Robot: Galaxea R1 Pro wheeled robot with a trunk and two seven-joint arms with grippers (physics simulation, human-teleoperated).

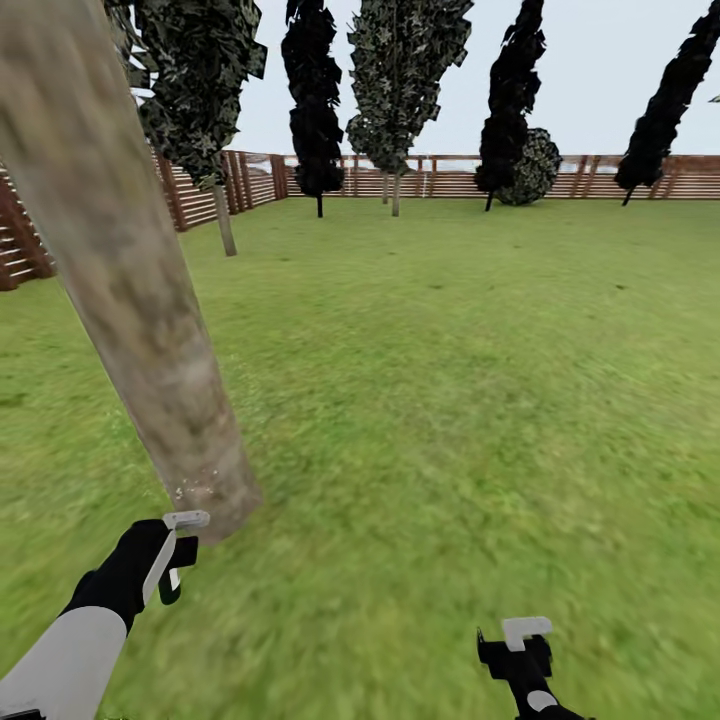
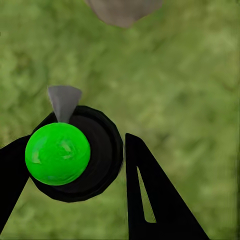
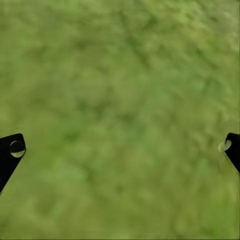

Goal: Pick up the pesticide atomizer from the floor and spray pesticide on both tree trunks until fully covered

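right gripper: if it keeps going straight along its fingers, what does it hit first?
Most likely the lawn. The right gripper is open with nothing between its fingers, and the right wrist view has grass straight ahead. How far off the ground lies is unclear.

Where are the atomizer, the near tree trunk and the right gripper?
atomizer [image 2: 57, 153]: left wrist view, on its green ball top.
near tree trunk [image 1: 130, 290]: head view, on the mid bark.
right gripper [image 3: 120, 147]: right wrist view, on the gap between its wide-apart fingertips.
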